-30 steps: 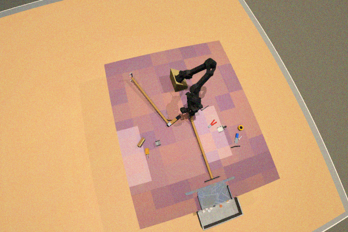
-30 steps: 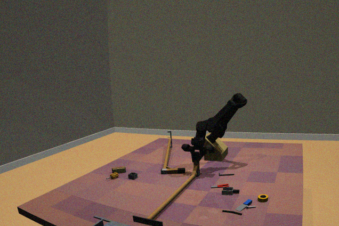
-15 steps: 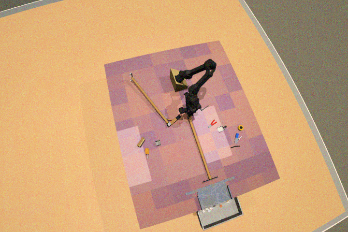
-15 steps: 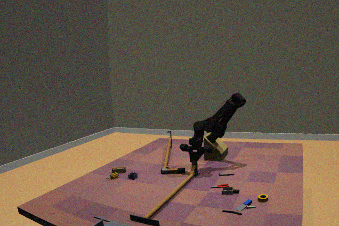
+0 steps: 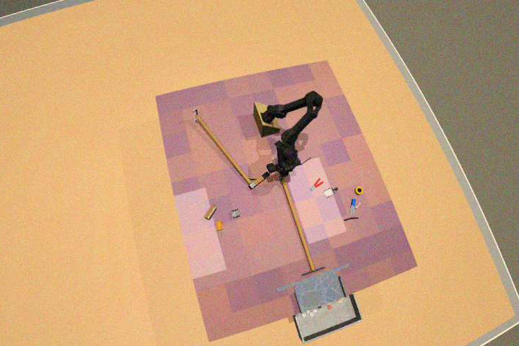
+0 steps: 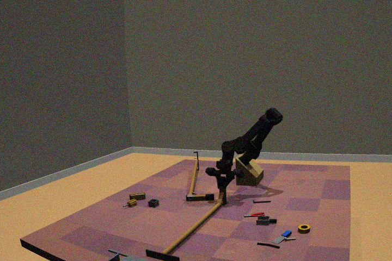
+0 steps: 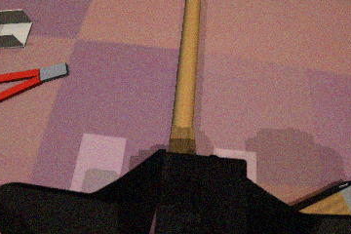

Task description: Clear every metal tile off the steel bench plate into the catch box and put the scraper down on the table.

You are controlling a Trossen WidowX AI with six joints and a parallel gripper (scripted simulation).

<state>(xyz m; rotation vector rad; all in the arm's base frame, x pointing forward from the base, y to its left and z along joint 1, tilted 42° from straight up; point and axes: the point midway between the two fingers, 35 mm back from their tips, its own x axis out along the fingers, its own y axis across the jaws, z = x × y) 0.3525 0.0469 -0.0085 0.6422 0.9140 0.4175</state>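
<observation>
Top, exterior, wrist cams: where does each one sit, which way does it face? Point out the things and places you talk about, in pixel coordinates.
Top: high overhead, looking down; shows the whole black arm (image 5: 286, 153) (image 6: 249, 144) and the gray-walled catch box (image 5: 327, 324).
Exterior: off the bench-plate end, slightly above table height, facing back toward the arm; whole arm visible, catch box not.
Wrist: on the arm near the end effector (image 5: 283, 179) (image 6: 222, 201) (image 7: 182, 152), looking out along the long wooden scraper handle (image 5: 298, 224) (image 6: 193, 227) (image 7: 187, 73); only black end-effector parts show.
Shared by top and wrist: the red-handled pliers (image 5: 316, 184) (image 6: 256, 214) (image 7: 29, 80).
</observation>
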